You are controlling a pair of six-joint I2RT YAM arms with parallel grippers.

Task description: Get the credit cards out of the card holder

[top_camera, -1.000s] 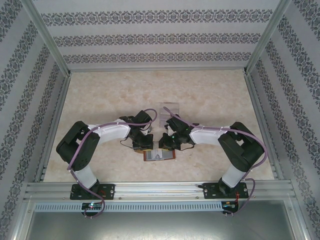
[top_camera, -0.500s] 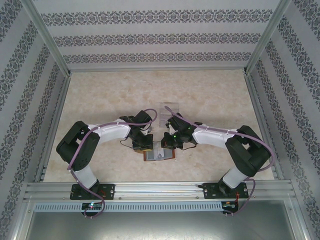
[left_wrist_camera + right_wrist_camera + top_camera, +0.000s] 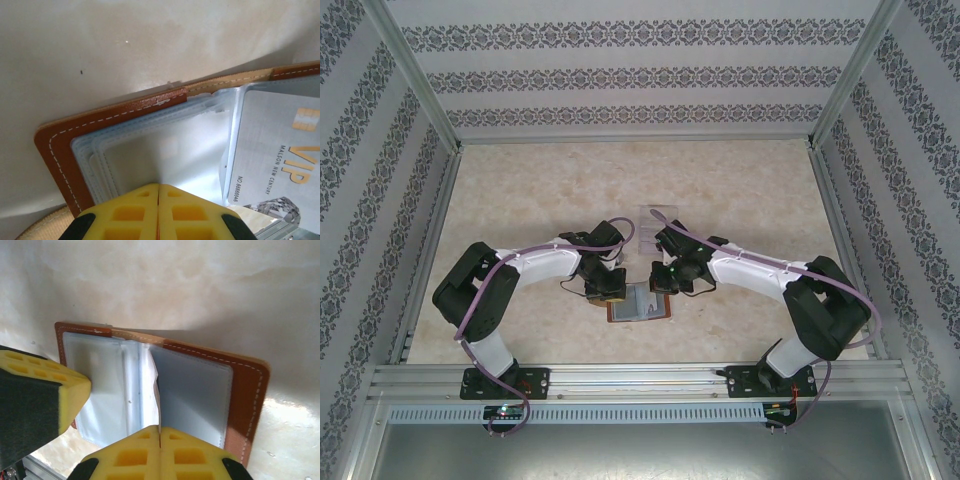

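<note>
Near the surface's (image 3: 740, 200) front middle, card holder (image 3: 638, 308) lies open. Right elbow has swung outward. Right fingers (image 3: 162, 440) are together at the fold, and left fingers (image 3: 155, 200) are together, pinning the other half. VIP card (image 3: 280, 150) still pocketed; nothing extracted yet.

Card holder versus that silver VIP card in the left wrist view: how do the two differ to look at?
The card holder is reddish-brown leather with pale stitching; the VIP card is silver-grey with gold lettering and a printed number. The card holder is the larger, lying opened out on the table with clear sleeves inside, while the VIP card covers just part of one side. Both are flat and rectangular.
</note>
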